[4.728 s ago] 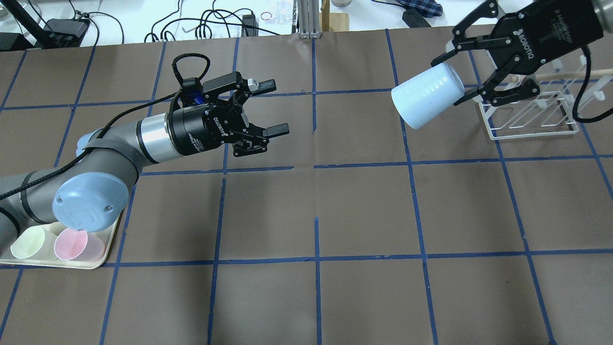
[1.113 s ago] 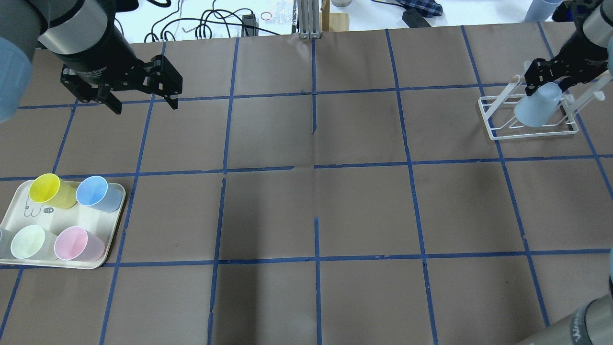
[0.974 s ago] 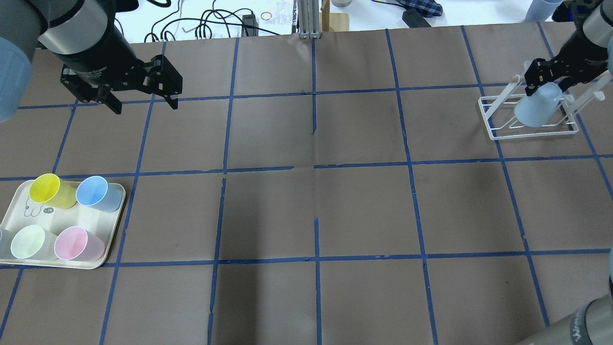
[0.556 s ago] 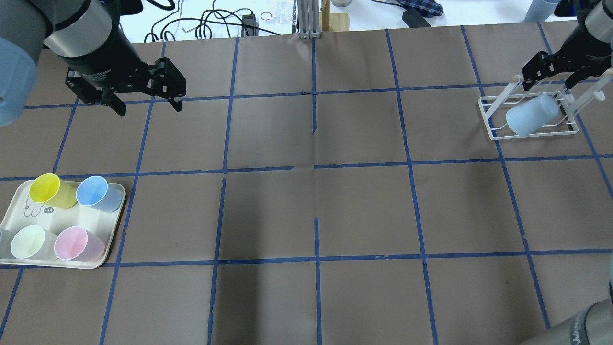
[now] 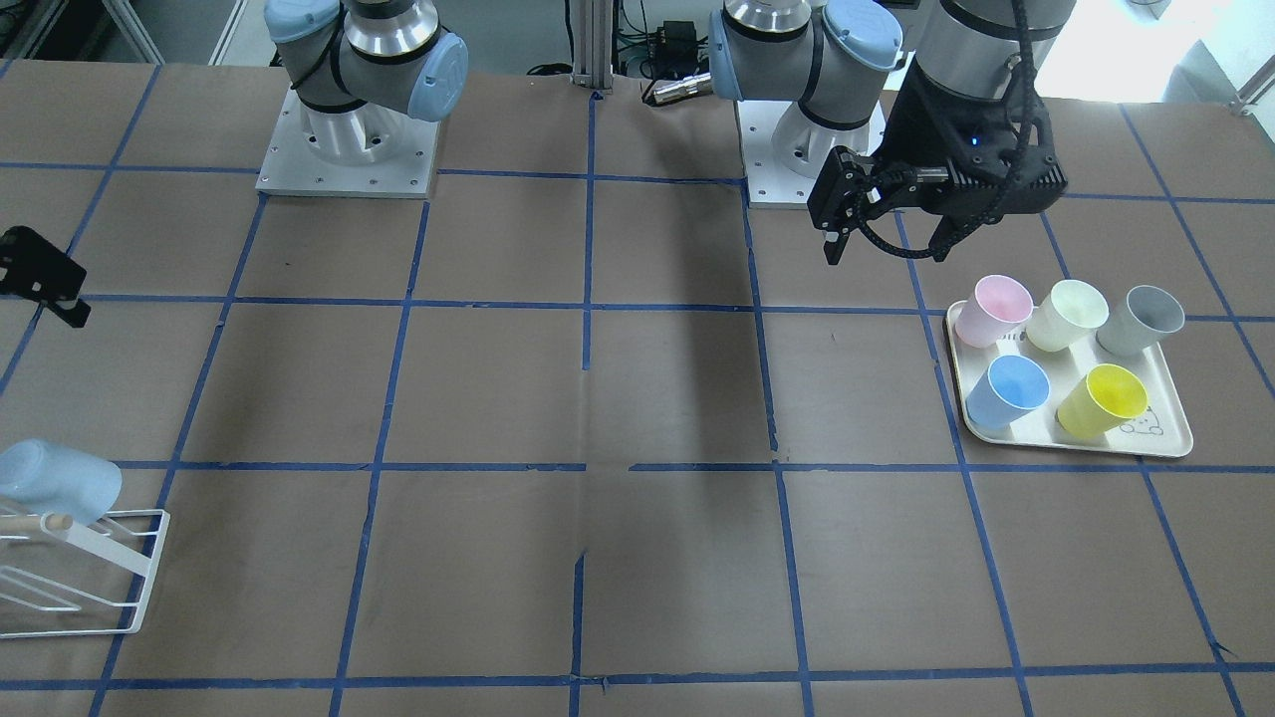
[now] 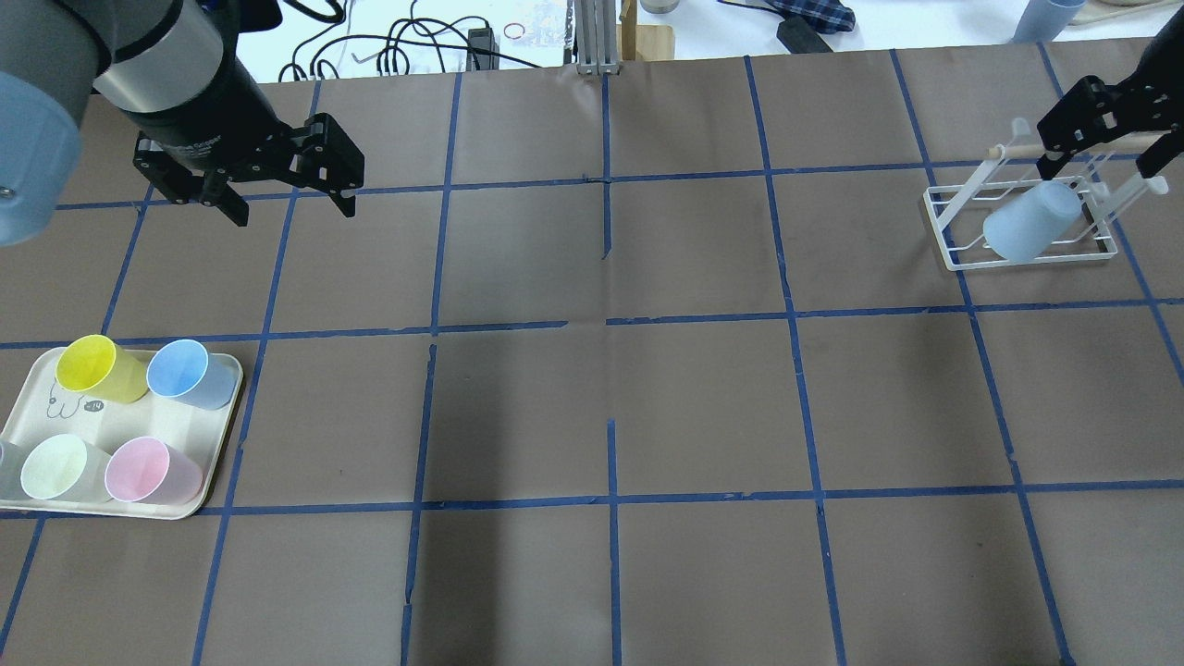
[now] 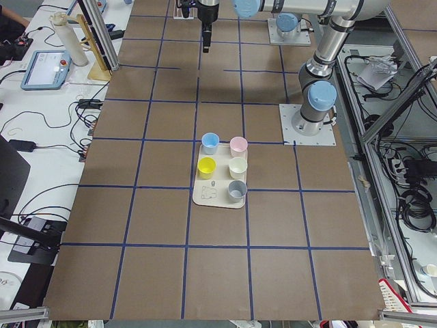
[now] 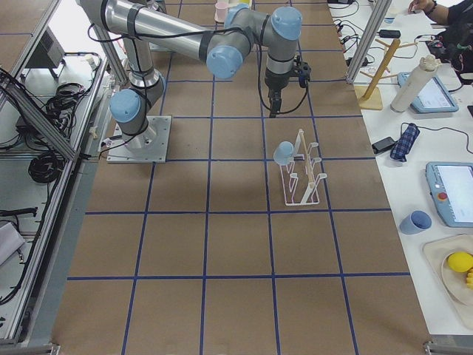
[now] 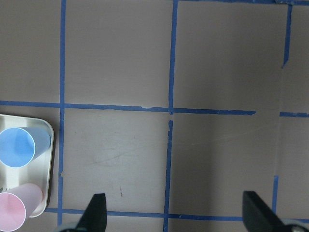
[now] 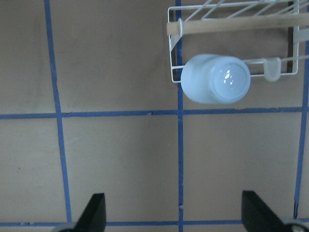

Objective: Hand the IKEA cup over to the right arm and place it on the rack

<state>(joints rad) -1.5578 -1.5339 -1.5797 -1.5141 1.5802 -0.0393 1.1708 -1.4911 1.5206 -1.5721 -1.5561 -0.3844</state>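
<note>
The pale sky-blue IKEA cup (image 6: pixel 1025 225) hangs upside down and tilted on the white wire rack (image 6: pixel 943 242), below its wooden dowel (image 10: pixel 231 25). It also shows in the right wrist view (image 10: pixel 216 79) and the front view (image 5: pixel 55 481). My right gripper (image 6: pixel 1096 166) is open and empty, apart from the cup and above the rack; its fingertips (image 10: pixel 94 212) frame bare table. My left gripper (image 6: pixel 296 208) is open and empty over the far left of the table.
A cream tray (image 6: pixel 220 435) at the near left holds yellow (image 6: pixel 88 367), deeper blue (image 6: pixel 185 370), pale green (image 6: pixel 54 467), pink (image 6: pixel 143 470) and grey (image 5: pixel 1146 319) cups. Cables and clutter lie beyond the table's far edge.
My right gripper has let go of the cup and drawn up and away from it. The cup has tipped and settled on the rack. My left gripper has drifted slightly right.
</note>
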